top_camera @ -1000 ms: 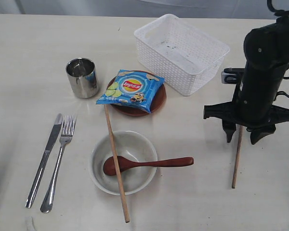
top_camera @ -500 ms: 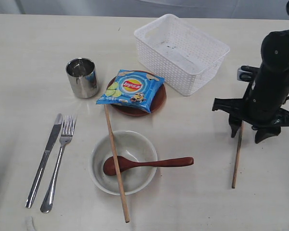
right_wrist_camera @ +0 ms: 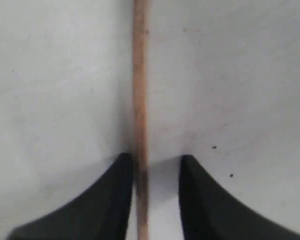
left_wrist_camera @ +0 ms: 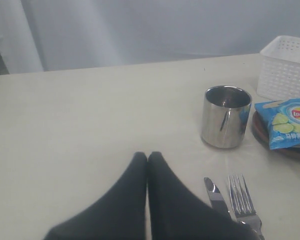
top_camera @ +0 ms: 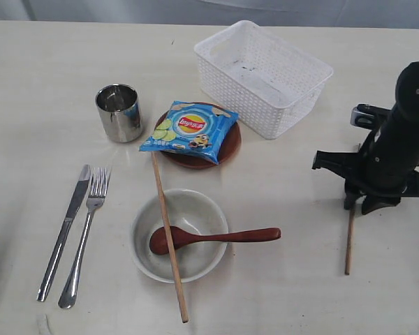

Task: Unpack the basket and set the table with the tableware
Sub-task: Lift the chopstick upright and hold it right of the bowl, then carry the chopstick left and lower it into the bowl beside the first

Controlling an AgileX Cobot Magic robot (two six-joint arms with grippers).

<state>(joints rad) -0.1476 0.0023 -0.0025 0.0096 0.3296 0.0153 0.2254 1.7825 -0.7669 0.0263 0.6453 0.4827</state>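
Here a wooden chopstick (top_camera: 348, 241) lies flat on the table (top_camera: 279, 300), right of the bowl (top_camera: 202, 209) and well apart from the basket (top_camera: 251, 105). The right gripper (top_camera: 359, 206) straddles its middle, jaws apart, one finger against the stick, the other just clear. The left gripper (left_wrist_camera: 147, 156) has its fingers pressed together well away from the cup (left_wrist_camera: 226, 117).

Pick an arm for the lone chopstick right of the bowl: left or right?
Right. Its jaws stand on either side of that chopstick, with a gap on one side. The left arm's jaws are shut, over on the side of the knife and fork.
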